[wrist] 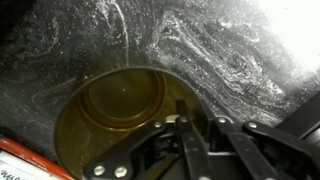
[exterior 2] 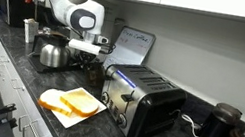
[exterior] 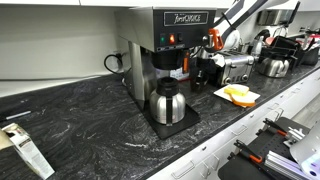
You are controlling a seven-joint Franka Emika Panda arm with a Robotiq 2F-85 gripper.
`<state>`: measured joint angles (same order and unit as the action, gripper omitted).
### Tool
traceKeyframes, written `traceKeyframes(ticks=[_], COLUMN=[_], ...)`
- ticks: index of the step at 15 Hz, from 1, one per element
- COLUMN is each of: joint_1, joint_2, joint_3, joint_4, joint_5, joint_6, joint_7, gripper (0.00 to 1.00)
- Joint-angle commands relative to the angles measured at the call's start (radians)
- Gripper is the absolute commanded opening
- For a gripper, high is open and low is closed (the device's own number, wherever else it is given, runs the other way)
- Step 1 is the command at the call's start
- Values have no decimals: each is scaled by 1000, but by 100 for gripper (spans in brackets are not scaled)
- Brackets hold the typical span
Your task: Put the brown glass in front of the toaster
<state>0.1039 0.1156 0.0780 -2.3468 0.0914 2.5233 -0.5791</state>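
In the wrist view the brown glass (wrist: 115, 110) is seen from above, an amber tumbler standing on the black marbled counter (wrist: 230, 50). My gripper (wrist: 198, 118) has its two fingers close together at the glass's right rim, one inside and one outside, pinching the wall. In an exterior view my gripper (exterior 2: 89, 55) hangs low between the metal kettle (exterior 2: 52, 54) and the toaster (exterior 2: 142, 100), with the glass dark and hard to make out beneath it. The toaster also shows in an exterior view (exterior: 235, 65), with my gripper (exterior: 205, 62) just beside it.
A white plate with bread slices (exterior 2: 71, 102) lies at the counter's front edge by the toaster. A tall coffee brewer (exterior: 165, 45) with a steel carafe (exterior: 166, 103) stands further along. A wall and cabinets back the counter.
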Motion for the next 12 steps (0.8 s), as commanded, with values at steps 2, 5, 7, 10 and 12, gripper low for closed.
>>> traceKeyframes(ticks=[2,5,7,10,12], joint_1=[-19,-8,3,41,76], joint_2=[-56,-106,-152,-240,-312], joint_3=[25,26,32,46,52], joint_4=[-35,-47,-56,-75,-98], joint_5=[20,4,2,26,19], joint_6=[6,-7,-20,-84,-147], joint_7=[-6,8,10,-42,-35], gripper=[0,1,1,1,1])
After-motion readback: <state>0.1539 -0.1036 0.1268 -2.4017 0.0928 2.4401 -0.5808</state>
